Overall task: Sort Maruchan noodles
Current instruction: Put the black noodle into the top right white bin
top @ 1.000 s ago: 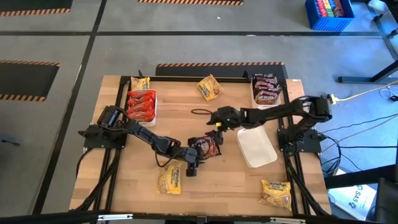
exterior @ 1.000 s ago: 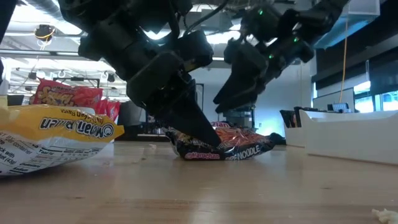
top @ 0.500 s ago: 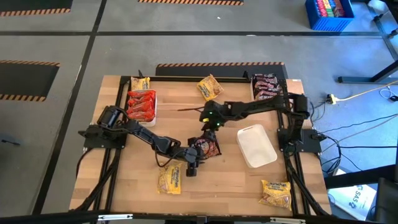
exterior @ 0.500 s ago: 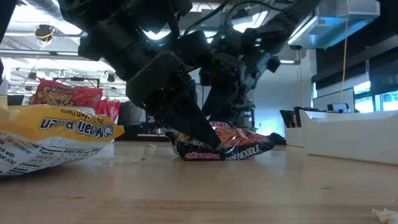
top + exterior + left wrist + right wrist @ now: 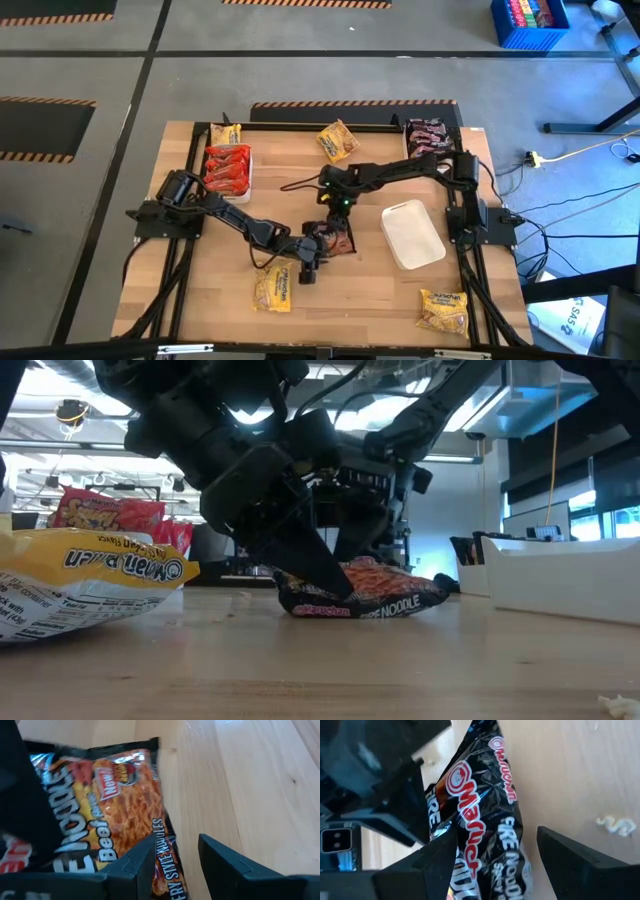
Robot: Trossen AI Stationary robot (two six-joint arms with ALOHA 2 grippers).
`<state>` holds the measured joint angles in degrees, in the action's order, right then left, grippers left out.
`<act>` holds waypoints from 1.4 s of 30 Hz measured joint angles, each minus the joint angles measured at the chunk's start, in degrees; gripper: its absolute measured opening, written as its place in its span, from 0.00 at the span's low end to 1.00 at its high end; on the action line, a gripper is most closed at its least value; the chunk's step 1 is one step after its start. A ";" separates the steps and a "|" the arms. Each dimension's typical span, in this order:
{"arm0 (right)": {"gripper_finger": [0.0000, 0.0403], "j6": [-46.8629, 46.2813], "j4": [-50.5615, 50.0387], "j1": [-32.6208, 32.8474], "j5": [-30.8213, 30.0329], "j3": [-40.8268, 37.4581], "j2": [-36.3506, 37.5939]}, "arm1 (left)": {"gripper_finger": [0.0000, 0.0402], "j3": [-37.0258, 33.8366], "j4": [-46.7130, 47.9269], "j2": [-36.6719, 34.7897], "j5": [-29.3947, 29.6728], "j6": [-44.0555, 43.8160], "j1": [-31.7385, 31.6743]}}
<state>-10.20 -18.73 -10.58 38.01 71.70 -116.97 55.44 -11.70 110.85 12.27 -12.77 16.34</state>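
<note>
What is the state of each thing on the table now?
Black packet: flat at table centre, loose, one edge between left claw's fingers.
Left claw: open, at packet edge.
Right claw: open, above packet.
Red packets: piled in left tray.
Dark packets: piled in right back tray.
White tray: empty.
Yellow packets: four, lying loose, unsorted.

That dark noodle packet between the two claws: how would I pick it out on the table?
Start at the wooden table and look to its middle, where both arms meet. The dark noodle packet lies flat there, with the left claw at its edge and the right claw above it. It is black with orange noodles printed on it, unlike the yellow packets nearby.
</note>
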 joint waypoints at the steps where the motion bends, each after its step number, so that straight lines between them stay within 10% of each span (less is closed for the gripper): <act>1: 0.64 0.24 -0.78 -0.01 0.44 0.00 0.00 | 0.36 0.00 0.02 0.00 0.00 0.30 0.00; 23: 0.62 1.69 2.29 2.00 2.62 -0.17 -0.11 | 0.36 -0.15 1.11 -0.92 3.38 1.33 0.04; 35: 0.23 6.63 0.51 1.95 2.96 0.04 0.50 | 0.36 -0.15 4.34 -3.28 4.27 1.37 0.85; 42: 0.16 9.49 -2.13 2.03 0.91 0.02 1.69 | 0.36 -0.20 9.40 -6.79 7.65 1.88 2.23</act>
<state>-0.72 -20.86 -8.56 38.92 71.72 -115.27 55.24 -2.30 104.06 19.92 -10.89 18.57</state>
